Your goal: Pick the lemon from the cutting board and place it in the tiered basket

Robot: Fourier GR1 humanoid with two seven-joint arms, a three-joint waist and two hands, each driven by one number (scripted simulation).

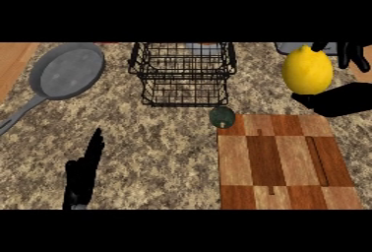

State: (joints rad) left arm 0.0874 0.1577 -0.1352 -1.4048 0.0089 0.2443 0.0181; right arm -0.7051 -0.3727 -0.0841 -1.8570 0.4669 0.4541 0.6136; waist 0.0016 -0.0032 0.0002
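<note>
The yellow lemon [307, 70] is lifted off the counter at the upper right, above the far right corner of the checkered wooden cutting board [283, 162]. My right hand [341, 98] is shut on it, the thumb under it and fingers showing over its top. The black wire tiered basket [183, 73] stands at the back centre, to the left of the lemon. My left hand [83, 174] rests open at the lower left, fingers up, on the speckled counter.
A grey frying pan [67, 71] lies at the back left, its handle running toward the left edge. A small dark green fruit [222, 116] sits between the basket and the board's far left corner. A grey object [291, 47] peeks out behind the lemon.
</note>
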